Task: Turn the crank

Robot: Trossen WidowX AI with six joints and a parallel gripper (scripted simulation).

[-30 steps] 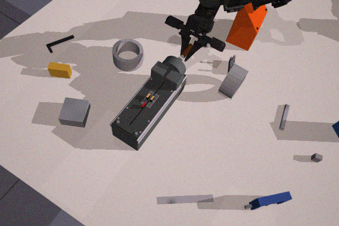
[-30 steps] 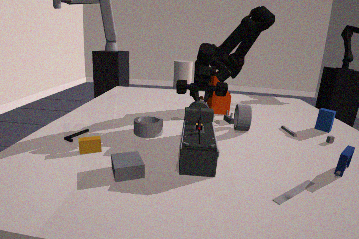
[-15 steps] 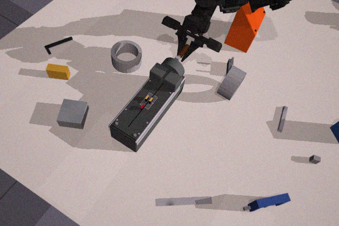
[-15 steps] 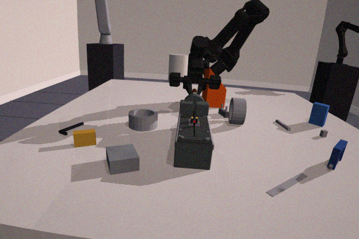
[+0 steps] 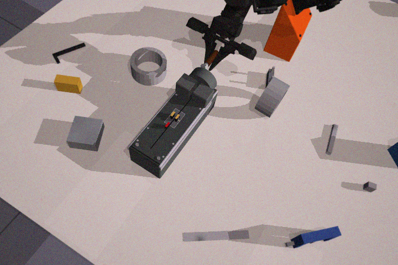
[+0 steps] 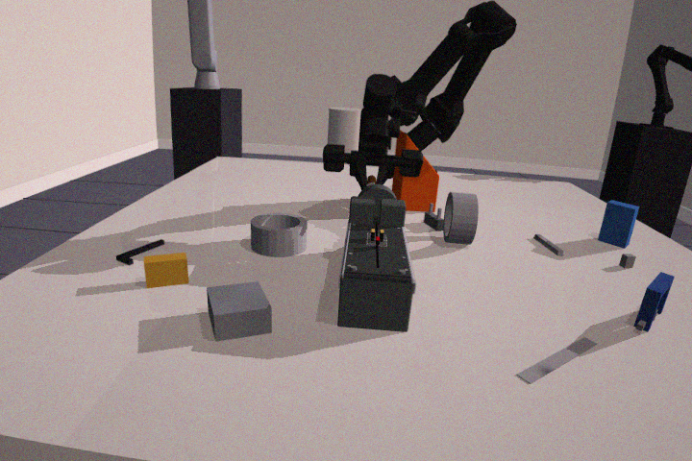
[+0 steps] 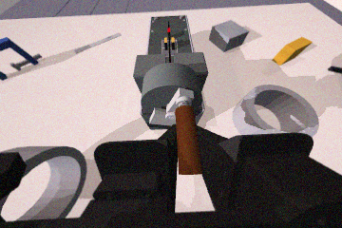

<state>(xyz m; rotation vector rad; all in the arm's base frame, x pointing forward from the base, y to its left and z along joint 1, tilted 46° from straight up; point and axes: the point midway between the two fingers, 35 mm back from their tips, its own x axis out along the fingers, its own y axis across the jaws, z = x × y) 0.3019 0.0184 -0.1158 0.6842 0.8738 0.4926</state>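
The dark grey machine point(image 5: 182, 132) point(image 6: 377, 302) point(image 7: 154, 43) has a slot along its top. The red pointer point(image 5: 167, 124) point(image 6: 377, 239) point(image 7: 168, 29) sits in the slot, a little off the level of the two brass zero marks, on the side away from the crank. One brass mark point(image 5: 172, 114) point(image 7: 166, 41) stands on each side of the slot. My gripper point(image 5: 208, 65) point(image 6: 372, 186) point(image 7: 182, 127) is shut on the brown crank handle point(image 5: 212, 57) point(image 7: 188, 142), beyond the round grey hub point(image 5: 204, 76) point(image 7: 166, 78). The fingers partly hide the handle in the top and exterior views.
A grey ring point(image 5: 148, 67) point(image 6: 278, 236) point(image 7: 275, 111) lies on one side of the hub; another ring point(image 5: 272, 96) point(image 6: 461, 217) stands on the other. An orange wedge point(image 5: 281, 40) point(image 6: 418, 190) stands behind the gripper. A grey block point(image 5: 85, 131) and yellow block point(image 5: 68, 83) lie beside the machine.
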